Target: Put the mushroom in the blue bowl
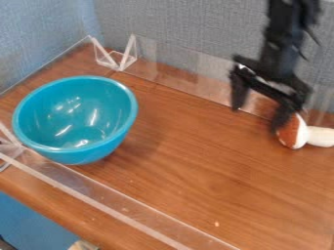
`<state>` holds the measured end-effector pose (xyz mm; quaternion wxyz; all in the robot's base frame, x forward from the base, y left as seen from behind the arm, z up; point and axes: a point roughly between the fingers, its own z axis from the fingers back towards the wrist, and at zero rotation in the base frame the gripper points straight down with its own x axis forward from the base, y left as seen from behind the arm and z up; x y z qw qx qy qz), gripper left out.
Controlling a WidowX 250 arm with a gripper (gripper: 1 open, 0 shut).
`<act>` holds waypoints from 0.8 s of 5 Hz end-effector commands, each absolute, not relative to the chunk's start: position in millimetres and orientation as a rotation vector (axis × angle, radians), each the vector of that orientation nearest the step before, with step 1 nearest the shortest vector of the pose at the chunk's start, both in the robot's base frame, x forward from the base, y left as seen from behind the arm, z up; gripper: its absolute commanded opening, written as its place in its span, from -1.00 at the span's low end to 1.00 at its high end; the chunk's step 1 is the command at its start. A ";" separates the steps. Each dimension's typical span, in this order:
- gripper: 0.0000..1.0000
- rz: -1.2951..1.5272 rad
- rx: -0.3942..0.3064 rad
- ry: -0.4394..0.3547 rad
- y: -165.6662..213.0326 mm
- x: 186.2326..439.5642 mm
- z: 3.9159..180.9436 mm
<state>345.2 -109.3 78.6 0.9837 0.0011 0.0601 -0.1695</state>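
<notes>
The mushroom [302,132] lies on its side on the table [183,166], well apart from the blue bowl [74,118], which holds nothing. My gripper [265,95] hangs just beside the mushroom with jaws spread and holds nothing. I judge that grasping, carrying and dropping are all left to do.

one mushroom [304,133], one blue bowl [74,119]
</notes>
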 end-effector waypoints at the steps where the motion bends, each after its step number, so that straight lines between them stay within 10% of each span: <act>1: 1.00 -0.337 -0.006 0.036 -123.5 380.3 91.0; 4: 1.00 -0.315 -0.014 0.032 -93.7 401.3 83.9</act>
